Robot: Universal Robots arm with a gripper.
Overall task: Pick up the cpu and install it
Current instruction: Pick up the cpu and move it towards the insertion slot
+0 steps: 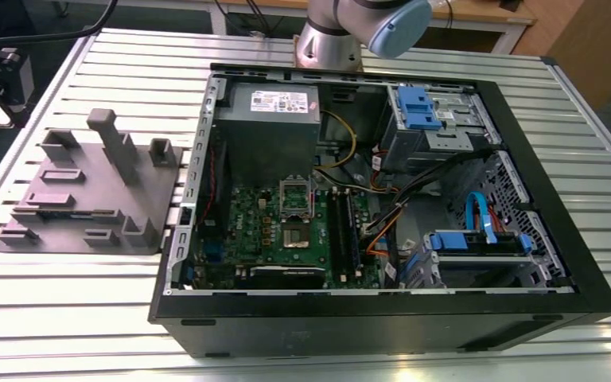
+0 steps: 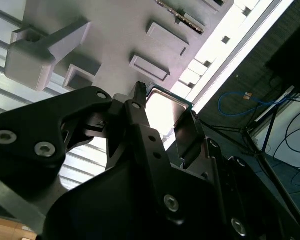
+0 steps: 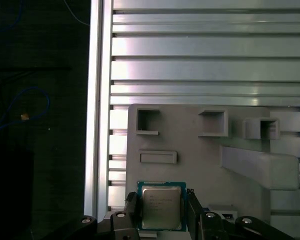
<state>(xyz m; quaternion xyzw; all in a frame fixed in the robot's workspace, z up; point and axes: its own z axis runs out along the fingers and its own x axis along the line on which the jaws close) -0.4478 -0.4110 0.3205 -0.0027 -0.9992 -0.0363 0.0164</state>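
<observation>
The cpu [image 3: 161, 206] is a thin square chip with a silver metal top and a green rim. It sits between the two black fingers [image 3: 131, 210] of my gripper [image 3: 161, 212], which is shut on its two opposite edges. The chip hangs well above the grey plastic fixture [image 3: 200, 150]. In the second wrist view the cpu [image 2: 166, 106] shows bright between the fingertips of the gripper [image 2: 162, 114]. The open computer case [image 1: 391, 318] lies on the table in the exterior view, with the motherboard's empty socket [image 1: 297, 203] near its middle.
The grey fixture [image 1: 83, 199] with posts and pockets stands at the exterior view's left, beside the case. The arm's base [image 1: 332, 40] stands behind the case. A power supply [image 1: 274, 111], blue drive bays [image 1: 422, 107] and cables fill the case. The ribbed table's edge [image 3: 97, 125] runs near the fixture.
</observation>
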